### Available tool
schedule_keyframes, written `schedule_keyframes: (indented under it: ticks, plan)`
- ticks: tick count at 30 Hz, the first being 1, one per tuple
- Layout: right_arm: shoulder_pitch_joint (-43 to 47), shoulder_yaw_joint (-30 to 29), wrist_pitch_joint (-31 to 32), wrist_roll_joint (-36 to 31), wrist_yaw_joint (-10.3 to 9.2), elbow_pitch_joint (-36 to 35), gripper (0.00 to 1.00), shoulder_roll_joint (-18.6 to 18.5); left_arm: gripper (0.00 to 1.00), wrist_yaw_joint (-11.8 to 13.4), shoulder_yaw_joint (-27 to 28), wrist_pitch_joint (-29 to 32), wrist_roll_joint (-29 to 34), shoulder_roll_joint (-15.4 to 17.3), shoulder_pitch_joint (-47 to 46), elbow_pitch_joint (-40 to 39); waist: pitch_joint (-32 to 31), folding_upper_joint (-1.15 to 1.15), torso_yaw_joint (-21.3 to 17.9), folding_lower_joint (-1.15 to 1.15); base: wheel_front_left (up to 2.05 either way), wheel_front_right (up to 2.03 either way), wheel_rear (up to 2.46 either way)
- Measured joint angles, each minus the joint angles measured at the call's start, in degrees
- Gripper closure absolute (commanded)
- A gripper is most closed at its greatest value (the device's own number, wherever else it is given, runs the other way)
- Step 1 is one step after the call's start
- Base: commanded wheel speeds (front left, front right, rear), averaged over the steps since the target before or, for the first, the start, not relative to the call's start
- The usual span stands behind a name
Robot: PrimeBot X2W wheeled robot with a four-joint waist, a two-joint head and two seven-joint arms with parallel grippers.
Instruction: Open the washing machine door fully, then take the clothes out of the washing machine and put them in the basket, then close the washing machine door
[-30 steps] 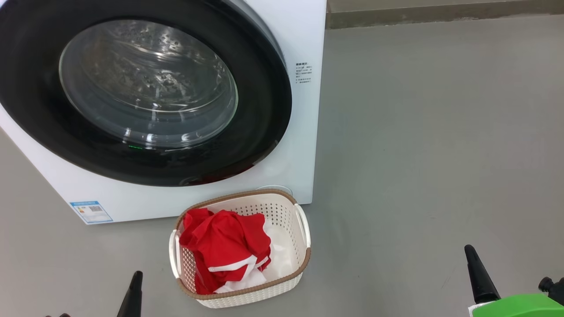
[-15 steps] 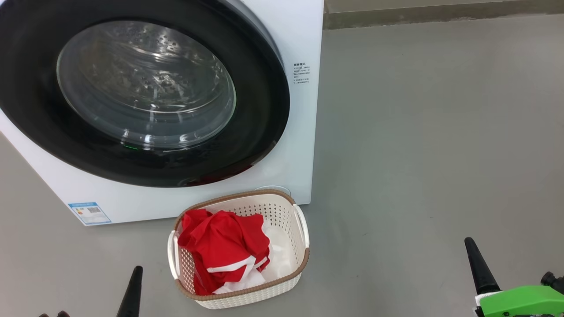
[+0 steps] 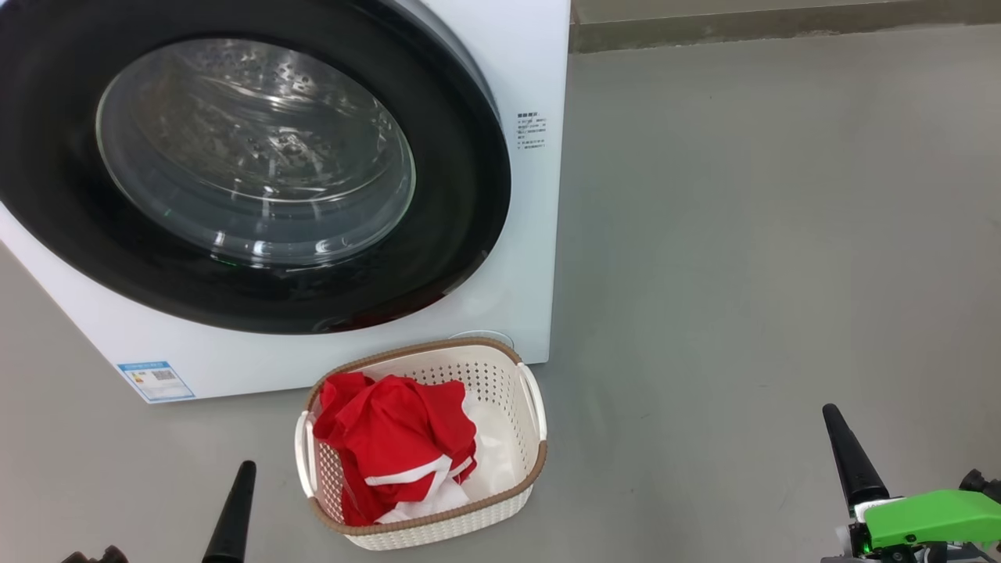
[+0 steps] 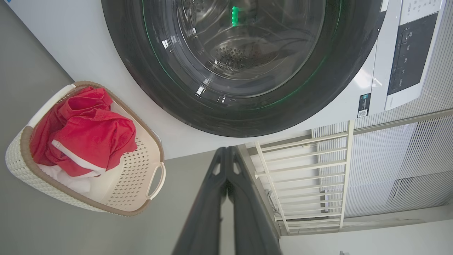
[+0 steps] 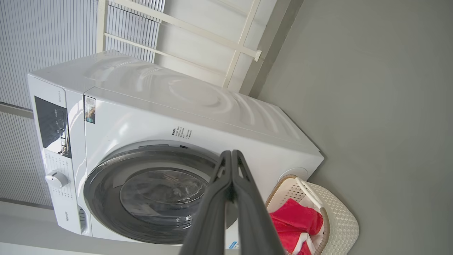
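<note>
the clothes (image 3: pixel 395 438) lie in the basket (image 3: pixel 500 367), a crumpled red heap bunched toward its left end. a white trim stripe crosses the heap's near side and a white panel spreads under it toward the right. the basket stands upright on the grey floor (image 3: pixel 743 274), mouth up. its long axis runs handle to handle, roughly along the front of the washing machine (image 3: pixel 532 234), skewed so the right handle sits closer to the machine than the left one. its far rim is just beside the machine's lower right front corner; we cannot tell whether they touch.

the washing machine door (image 3: pixel 254 156) lies closed flat against the machine's front, its glass bowl bulging out toward us. a blue label (image 3: pixel 156 381) sits at the lower left corner of that front. in the left wrist view the control panel (image 4: pixel 407 53) shows past the door's rim.

the left gripper (image 3: pixel 245 471) hangs over the floor near the basket's left side, its fingers pressed together into one point aimed at the machine. the right gripper (image 3: pixel 830 414) hangs well apart to the basket's right, its fingers also pressed together and aimed the same way, with a green part (image 3: pixel 931 516) behind them.
</note>
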Motion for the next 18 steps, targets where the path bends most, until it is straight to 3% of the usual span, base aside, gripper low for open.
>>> schedule_keyframes:
  ticks: [18]
  plan:
    - [-2.7, -0.3, 3.0, 9.4, 0.0, 0.2, 1.0, -0.2, 1.0, 0.0, 0.6, 3.0, -10.2, -0.4, -2.3, 0.3, -0.1, 0.0, -0.4, 0.0, 0.0, 0.0, 0.0]
